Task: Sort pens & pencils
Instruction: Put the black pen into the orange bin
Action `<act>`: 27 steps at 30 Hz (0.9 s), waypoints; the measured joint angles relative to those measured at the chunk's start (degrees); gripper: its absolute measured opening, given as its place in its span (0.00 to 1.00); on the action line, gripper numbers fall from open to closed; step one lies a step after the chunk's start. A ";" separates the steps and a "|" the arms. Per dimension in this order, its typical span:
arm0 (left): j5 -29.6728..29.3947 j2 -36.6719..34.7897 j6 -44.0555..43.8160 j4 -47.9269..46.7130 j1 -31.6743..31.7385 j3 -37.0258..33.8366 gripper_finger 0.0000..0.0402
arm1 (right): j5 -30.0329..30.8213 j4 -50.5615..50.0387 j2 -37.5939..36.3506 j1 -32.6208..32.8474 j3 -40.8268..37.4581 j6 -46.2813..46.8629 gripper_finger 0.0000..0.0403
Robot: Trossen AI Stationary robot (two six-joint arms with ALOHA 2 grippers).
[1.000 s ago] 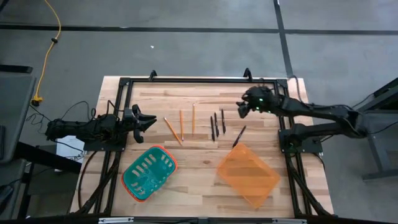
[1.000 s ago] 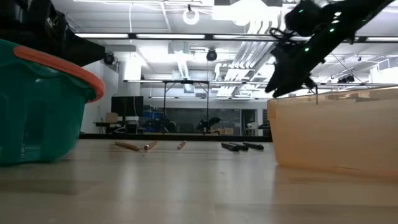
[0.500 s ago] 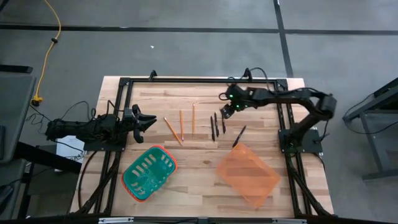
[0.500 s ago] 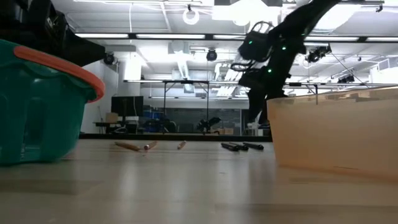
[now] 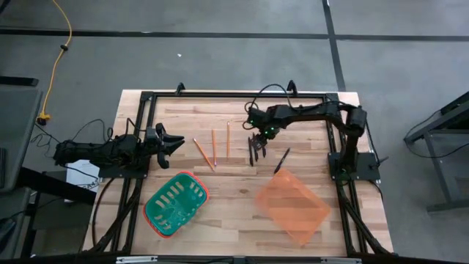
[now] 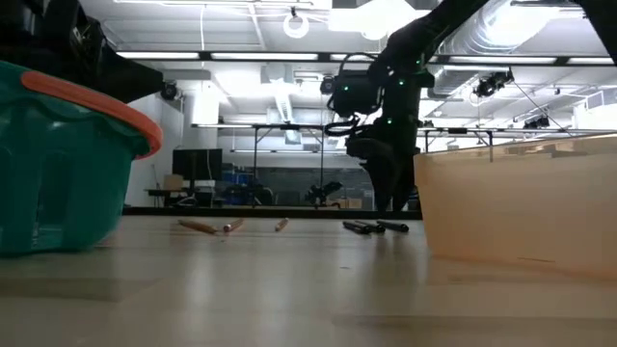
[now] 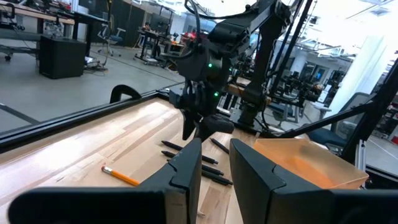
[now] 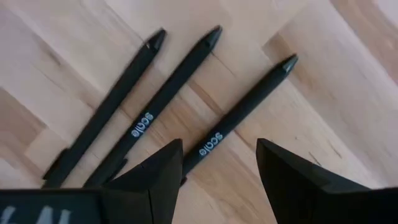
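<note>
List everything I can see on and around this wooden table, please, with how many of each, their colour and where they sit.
Thin black stick pens: four; three grouped mid-table, one apart near the orange bin.
Orange-yellow wooden pencils: three, left of the pens.
Teal slotted plastic basket with orange rim: one, near edge, left.
Translucent orange plastic bin: one, near edge, right.
Butcher-block wooden table: one, with black frame.
Yellow cable: one, on the floor, far left.
Left end effector: open, waiting at the table's left side.
Right end effector: open, hovering over the three grouped pens.
</note>
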 joint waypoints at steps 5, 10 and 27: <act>0.00 0.00 0.00 0.00 0.01 0.00 0.18 | -0.29 -0.68 2.11 0.02 1.09 0.53 0.49; 0.00 -0.01 0.01 0.00 0.00 0.00 0.18 | -0.44 -0.61 2.24 0.07 1.09 1.54 0.49; 0.00 -0.01 0.01 0.00 0.01 0.00 0.18 | 0.70 0.54 2.44 1.44 0.98 4.12 0.39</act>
